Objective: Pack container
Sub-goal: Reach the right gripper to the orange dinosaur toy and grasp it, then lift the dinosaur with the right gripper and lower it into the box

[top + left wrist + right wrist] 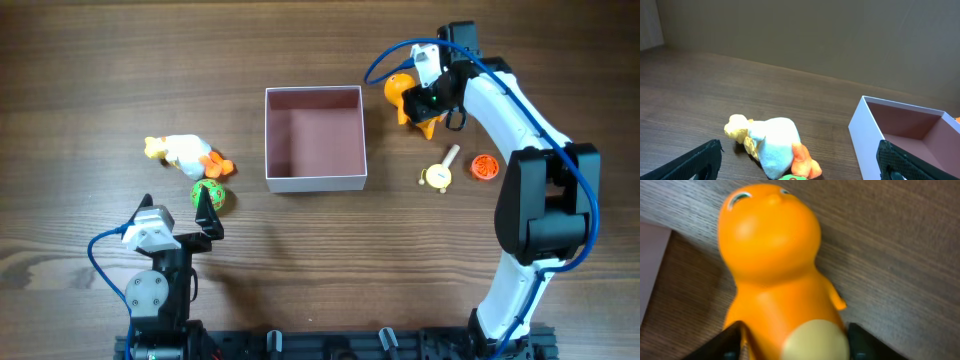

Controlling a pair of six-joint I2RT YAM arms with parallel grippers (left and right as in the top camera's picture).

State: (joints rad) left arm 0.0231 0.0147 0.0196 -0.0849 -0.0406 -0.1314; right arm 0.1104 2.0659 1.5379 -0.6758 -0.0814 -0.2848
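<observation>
Left tool (178,210) gapes wide near its base; outstretched right tool (428,103) is still closing.

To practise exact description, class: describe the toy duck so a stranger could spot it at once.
Start at the square white container with the pink inside, mid-table, and look to its left. The duck lies there, beside a small green ball. Unlike that ball, it is white-bodied, with a yellow head and orange feet.

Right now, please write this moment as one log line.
right gripper straddles orange toy, grip unclear | left gripper open | container empty
</observation>
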